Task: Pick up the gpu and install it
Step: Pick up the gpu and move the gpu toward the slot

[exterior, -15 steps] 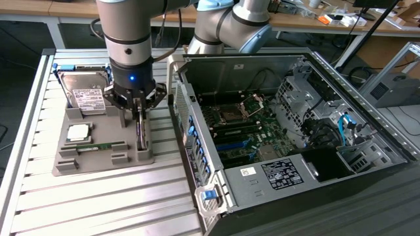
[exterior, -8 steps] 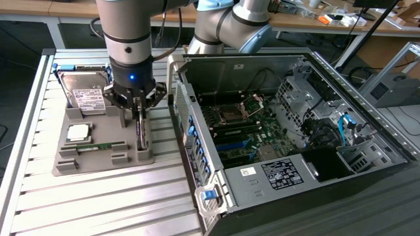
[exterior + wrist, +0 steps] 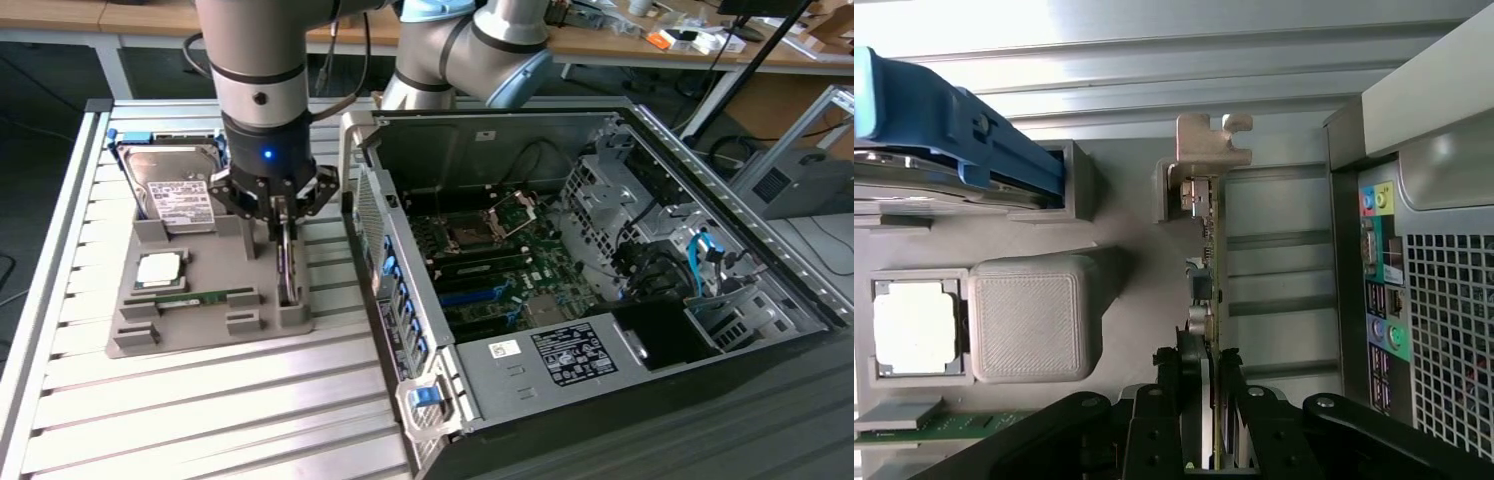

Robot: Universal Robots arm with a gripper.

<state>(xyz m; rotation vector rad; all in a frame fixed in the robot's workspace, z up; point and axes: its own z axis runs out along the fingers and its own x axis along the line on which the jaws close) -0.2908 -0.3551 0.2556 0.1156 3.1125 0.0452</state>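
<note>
while the hard drive [image 3: 174, 190] leans to the exterior view's left of the gripper [image 3: 283, 222], the gpu [image 3: 286, 268] stands on edge in the gray tray [image 3: 200, 335] right under it. the wrist view shows both fingers [image 3: 1189, 400] squeezing the card, silver bracket [image 3: 1212, 150] past them. the open computer case [image 3: 507, 150] sits on the gripper's other side.

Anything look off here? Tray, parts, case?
Nothing stands out. The gpu stands on edge, straight in its slot on the grey tray, with the jaws of the gripper closed on its upper edge. The hard drive, CPU and RAM stick sit in their own pockets. The case shows nothing loose or spilled.
</note>
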